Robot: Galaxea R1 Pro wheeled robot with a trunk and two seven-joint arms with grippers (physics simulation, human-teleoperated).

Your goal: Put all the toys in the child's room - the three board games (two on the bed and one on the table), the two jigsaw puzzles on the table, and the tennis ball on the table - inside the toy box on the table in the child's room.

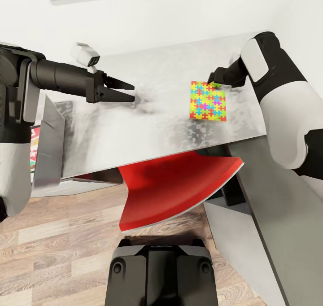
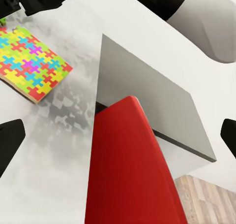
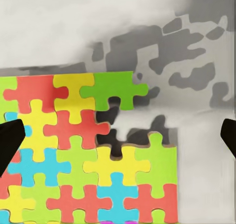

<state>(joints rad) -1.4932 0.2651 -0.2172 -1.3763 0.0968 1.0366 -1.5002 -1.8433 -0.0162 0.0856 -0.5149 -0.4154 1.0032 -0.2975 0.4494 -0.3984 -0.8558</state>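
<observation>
Flat puzzle (image 1: pixel 208 101) of glossy interlocking pieces lies on the mottled grey table (image 1: pixel 148 117). Right gripper (image 1: pixel 210 78) hovers spread at its far corner; left gripper (image 1: pixel 130 92) spread, empty. Red chair (image 1: pixel 175 185) half-tucked underneath.

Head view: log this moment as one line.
right gripper: open, at jigsaw puzzle far edge | left gripper: open, empty | puzzle flat on table

A jigsaw puzzle (image 1: pixel 208 101) lies on the table (image 1: pixel 152 117), a chair (image 1: pixel 175 187) tucked partly beneath the table's near edge.
</observation>
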